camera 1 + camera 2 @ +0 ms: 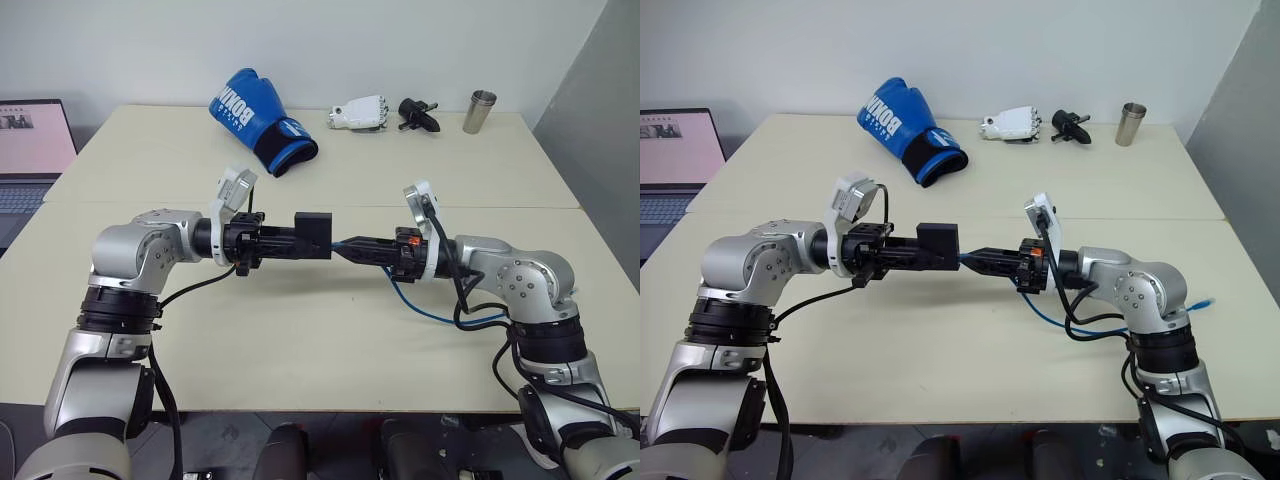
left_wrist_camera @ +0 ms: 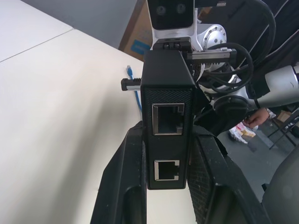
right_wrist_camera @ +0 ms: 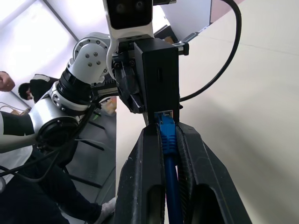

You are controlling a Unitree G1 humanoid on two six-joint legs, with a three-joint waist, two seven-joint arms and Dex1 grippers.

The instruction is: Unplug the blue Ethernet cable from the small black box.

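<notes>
My left gripper is shut on the small black box and holds it in the air over the table's middle. In the left wrist view the box sits between the two fingers with two ports on its near face. From the right, my right gripper is shut on the blue Ethernet cable just behind its plug. The plug's tip sits in the box's edge. The rest of the cable loops down onto the table under my right arm, its free end lying near the right edge.
At the back of the cream table lie a blue boxing glove, a white robotic hand, a black claw gadget and a metal cup. An open laptop stands at the left. A person is on the near side of the table.
</notes>
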